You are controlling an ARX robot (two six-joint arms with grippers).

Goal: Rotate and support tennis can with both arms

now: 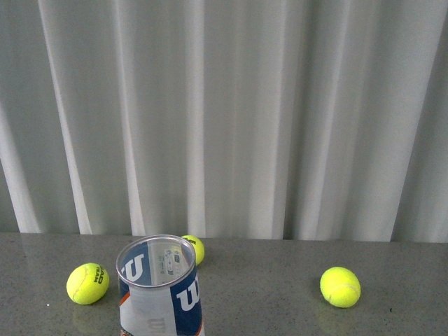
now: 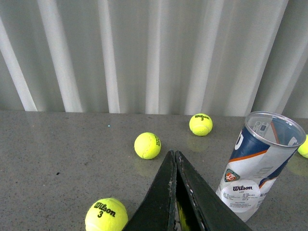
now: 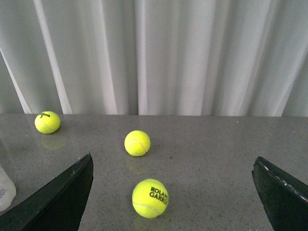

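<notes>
Tennis can (image 2: 256, 166) is seen upright on the grey table (image 2: 62, 149), open-topped, clear with blue-white Wilson label and orange stripe, just beside the left gripper (image 2: 174, 159), untouched. Left jaws pressed together; right gripper (image 3: 173, 192) jaws spread wide around a Roland Garros ball (image 3: 150, 198).

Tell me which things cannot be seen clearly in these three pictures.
- Tennis can: its base is cut off by the front view's bottom edge.
- Right wrist view: only a sliver of the can shows at the edge.
- Left hand, right hand: arms out of frame; front view shows neither.
</notes>
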